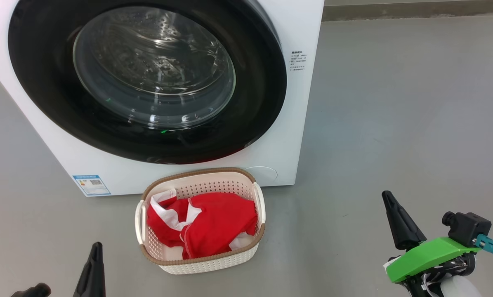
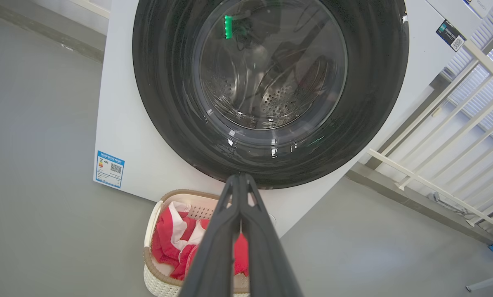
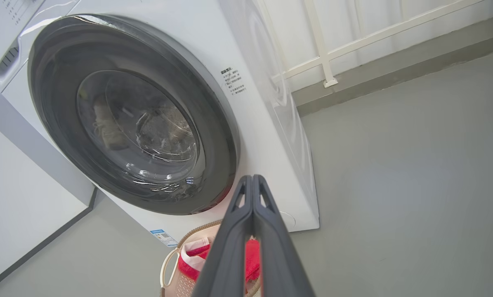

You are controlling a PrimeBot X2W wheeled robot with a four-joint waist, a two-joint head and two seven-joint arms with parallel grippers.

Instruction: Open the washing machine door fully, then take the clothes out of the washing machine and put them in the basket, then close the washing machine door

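The white washing machine (image 1: 296, 136) stands on the floor with its black-rimmed round door (image 1: 44, 95) lying flat against the front, closed. Through the glass I see bare steel drum. Red clothes (image 1: 213, 225) with white trim lie in the cream basket (image 1: 229, 175) on the floor just in front of the machine. My left gripper (image 1: 95, 247) is shut, low at the left, short of the basket. My right gripper (image 1: 388, 198) is shut too, off to the basket's right above bare floor. Both wrist views show fingers (image 2: 240, 181) (image 3: 252, 181) pressed together, holding nothing.
Grey floor (image 1: 395, 103) stretches to the right of the machine. A white railing (image 2: 436, 165) and a wall base run behind the machine. A blue label (image 1: 91, 185) sits at the machine's lower left corner.
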